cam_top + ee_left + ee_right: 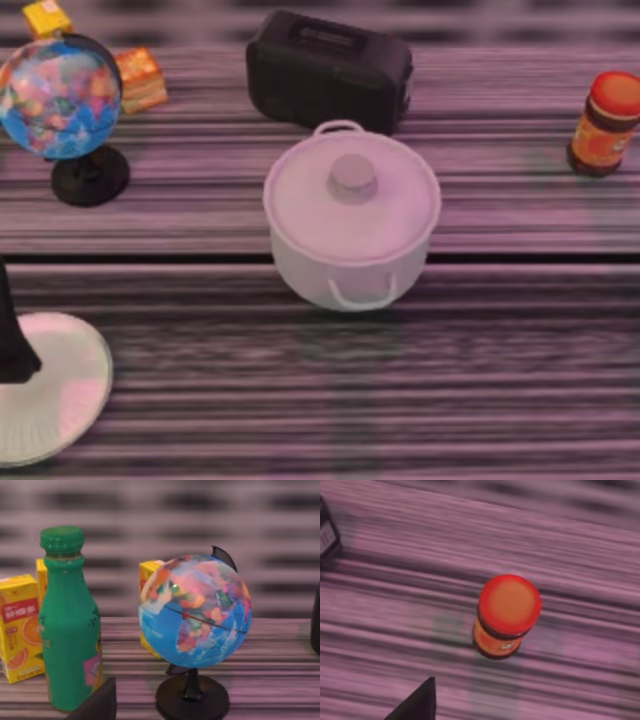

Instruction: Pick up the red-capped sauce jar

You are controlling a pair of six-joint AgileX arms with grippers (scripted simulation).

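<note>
From above, the red-capped sauce jar (603, 123) stands upright at the far right of the tabletop (320, 380), well apart from the white pot (351, 222) in the middle; the pot's lid is on, so whatever it holds is hidden. Neither gripper shows in this view, though a dark arm link above a white round base (45, 400) sits at the lower left. The jar's place on the right makes the right arm the likelier one to reach it. The left wrist view faces a globe (195, 611), a green bottle (69, 625) and yellow juice cartons (19, 625), with no jar in sight; that arm looks idle. The right wrist view looks down on the jar (507, 615), its red cap uppermost and its long axis vertical, standing alone on the tabletop. Only one dark fingertip (417, 702) shows at the edge of each wrist view, so I cannot tell whether either gripper is open or closed.
</note>
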